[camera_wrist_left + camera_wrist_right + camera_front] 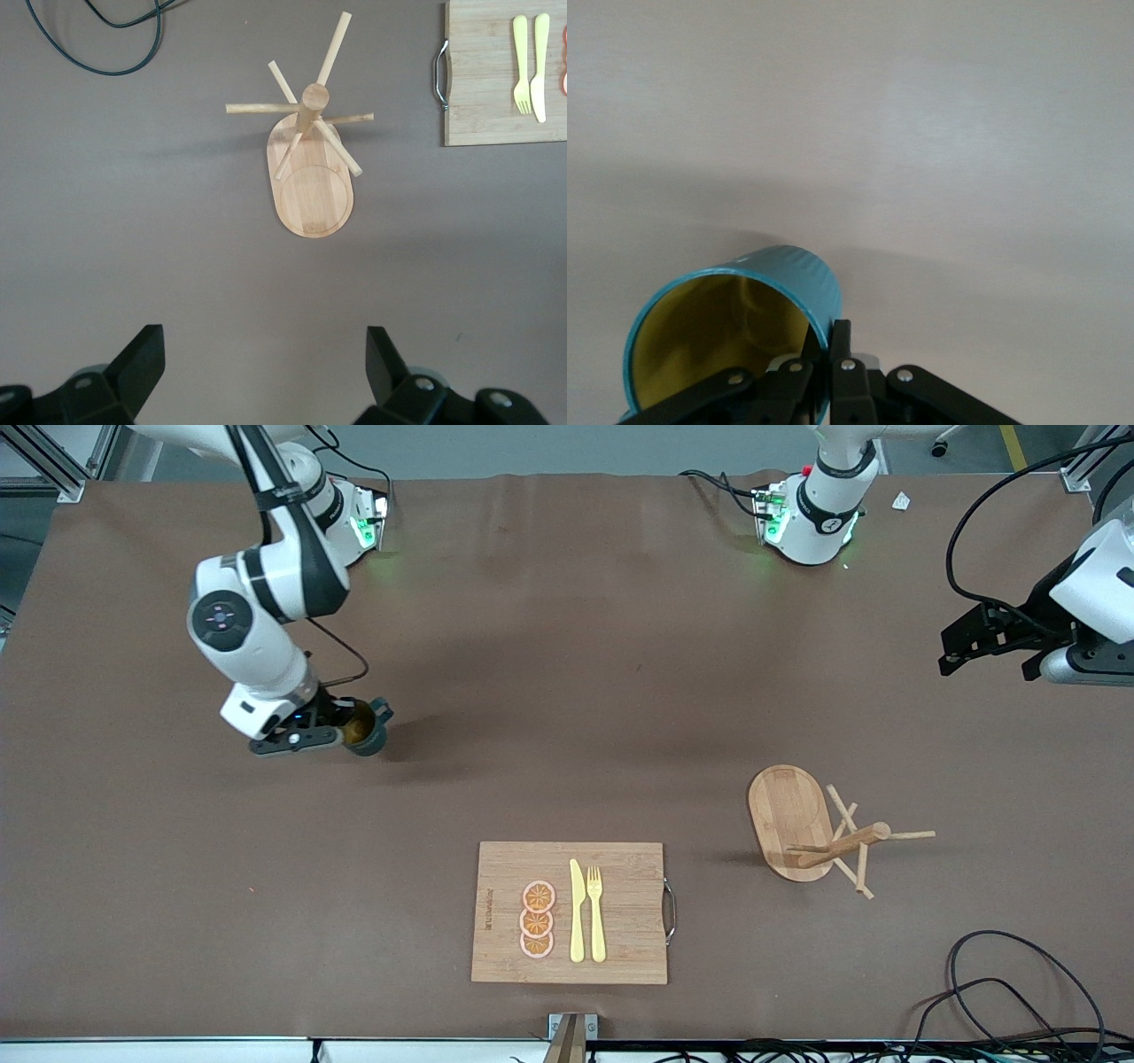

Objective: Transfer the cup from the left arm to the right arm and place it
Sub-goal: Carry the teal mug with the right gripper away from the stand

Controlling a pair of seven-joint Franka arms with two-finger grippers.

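Cup (363,728) pinched by its rim in right tool (332,731).

Right gripper (826,359) fingers pinched on rim of teal cup (735,332), yellow interior visible, over bare brown table (921,133)

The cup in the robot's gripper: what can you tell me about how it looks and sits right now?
The cup is a small teal mug, ribbed outside and yellowish-brown inside, with a loop handle seen in the front view. The right gripper is shut on its rim, one finger inside and one outside the wall. The cup is upright, its mouth open toward the wrist camera, over the bare brown table toward the right arm's end. Its base is off the table.
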